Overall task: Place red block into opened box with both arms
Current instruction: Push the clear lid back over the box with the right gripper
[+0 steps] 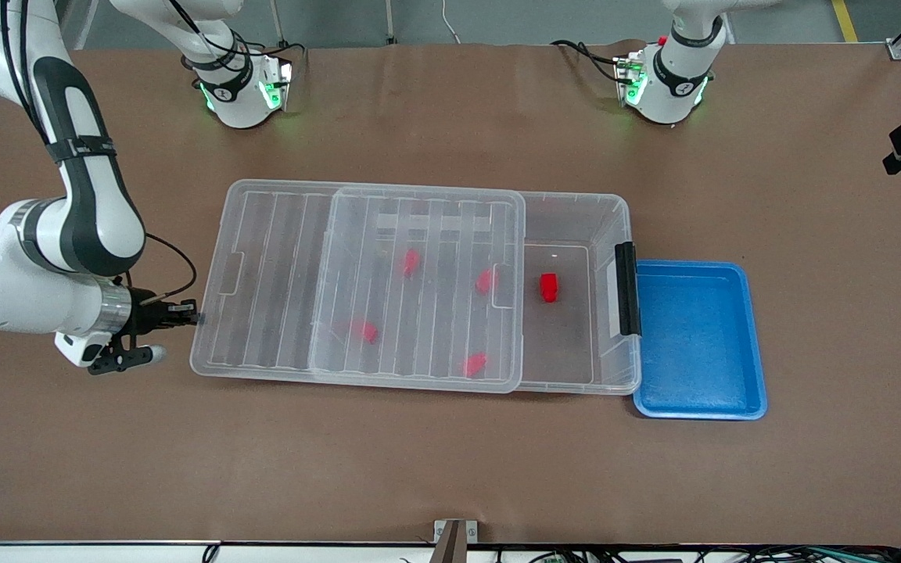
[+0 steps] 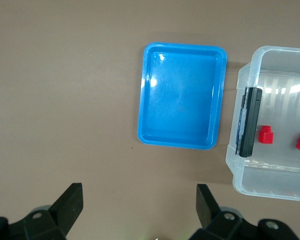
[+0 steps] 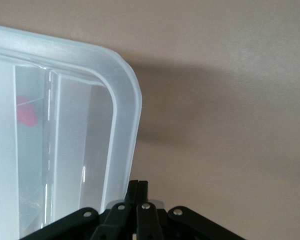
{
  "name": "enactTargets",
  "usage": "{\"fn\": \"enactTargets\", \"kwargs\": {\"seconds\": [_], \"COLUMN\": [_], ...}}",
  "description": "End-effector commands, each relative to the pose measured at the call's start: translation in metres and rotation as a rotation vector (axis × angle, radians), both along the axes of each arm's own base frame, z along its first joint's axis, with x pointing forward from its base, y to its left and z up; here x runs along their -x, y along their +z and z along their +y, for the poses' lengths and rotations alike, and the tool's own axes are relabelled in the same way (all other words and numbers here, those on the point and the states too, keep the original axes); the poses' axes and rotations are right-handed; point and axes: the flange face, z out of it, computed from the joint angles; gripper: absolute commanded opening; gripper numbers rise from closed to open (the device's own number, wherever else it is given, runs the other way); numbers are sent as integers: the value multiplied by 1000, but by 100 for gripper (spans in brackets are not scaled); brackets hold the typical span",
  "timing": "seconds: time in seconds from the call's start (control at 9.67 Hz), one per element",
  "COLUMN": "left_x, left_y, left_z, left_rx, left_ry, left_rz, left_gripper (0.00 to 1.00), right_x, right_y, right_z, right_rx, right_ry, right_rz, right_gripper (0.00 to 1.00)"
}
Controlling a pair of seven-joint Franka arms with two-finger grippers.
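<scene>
The clear box [image 1: 576, 202] lies in the middle of the table. Its ribbed lid [image 1: 278, 274] is slid toward the right arm's end, so the latch [image 1: 626, 288] end stands uncovered. One red block [image 1: 549, 287] rests on the box floor in that uncovered part, also seen in the left wrist view [image 2: 265, 135]. Several more red blocks [image 1: 364, 330] show blurred under the lid. My right gripper [image 1: 187, 313] is shut, its tips against the lid's [image 3: 125, 115] end edge with nothing between them. My left gripper [image 2: 139, 192] hangs open and empty high over the table beside the blue tray [image 2: 180, 95].
The blue tray [image 1: 701, 344] sits empty against the box's latch end, toward the left arm's end of the table. The lid overhangs the box at the right arm's end. Brown tabletop lies bare around the box and tray.
</scene>
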Motion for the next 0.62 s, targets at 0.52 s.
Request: {"fn": "enactTargets", "kwargs": {"seconds": [0.52], "left_x": [3], "left_y": [-8], "left_z": [2], "left_rx": [15], "left_ry": [-5], "left_rz": [20], "left_gripper": [100], "right_x": [0], "right_y": [6], "right_z": [34], "right_rx": [-25], "right_ry": [-61], "right_rz": [19], "right_gripper": [0]}}
